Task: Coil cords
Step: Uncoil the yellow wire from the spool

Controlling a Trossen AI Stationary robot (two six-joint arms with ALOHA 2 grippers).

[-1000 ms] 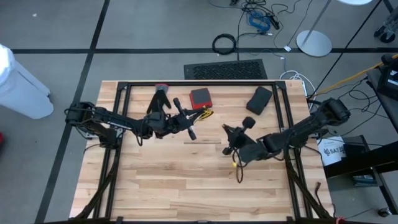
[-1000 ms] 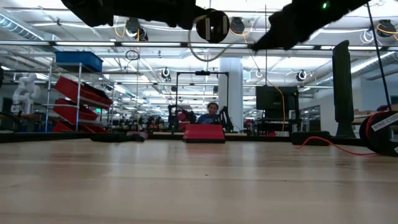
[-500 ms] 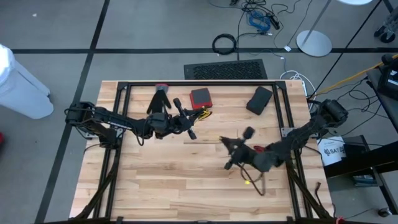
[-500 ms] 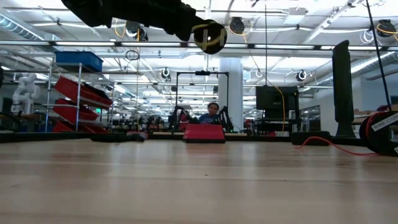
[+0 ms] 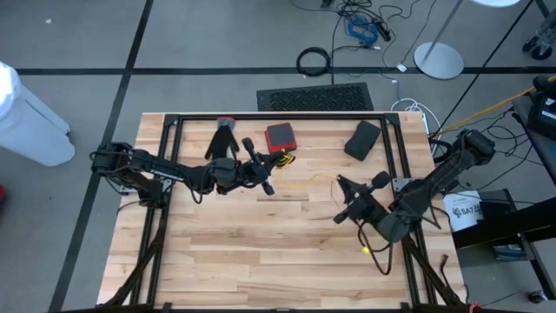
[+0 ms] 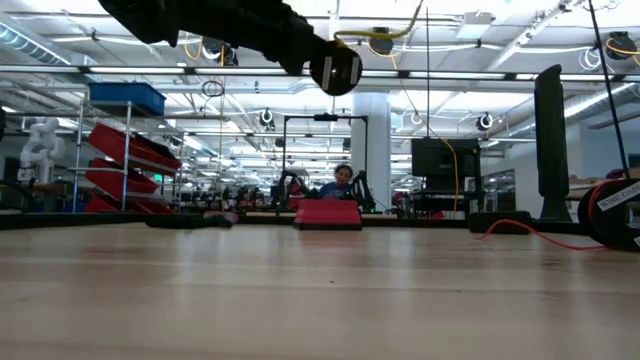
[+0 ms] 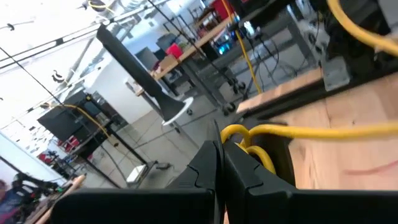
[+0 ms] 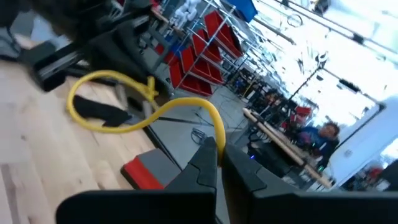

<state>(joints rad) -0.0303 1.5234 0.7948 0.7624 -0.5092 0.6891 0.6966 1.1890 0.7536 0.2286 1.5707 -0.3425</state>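
The yellow cord is off the bench, stretched as a thin line through the air between the two arms, from the middle toward the right side. In the left wrist view the yellow cord runs away from the tips of the left claw, with a few small loops bunched right at the fingers. In the right wrist view the same cord arcs out from the right claw in a wide bend. Both claws are closed tight, each pinching the yellow cord.

The left claw hangs over the far middle of the bench, and the right claw hangs over the right half, nearer the front. A yellow end seems to dangle below the right arm, though it is too small to be sure.

By the look of it, coiling of the yellow cord is under way, with a few turns gathered at the left claw. The next move probably calls for the right claw to open, let go of its length and draw back to the right.

Counted here: one yellow cord, two claws, one red box and one black case at the far side of the bench. No short black cord can be made out.
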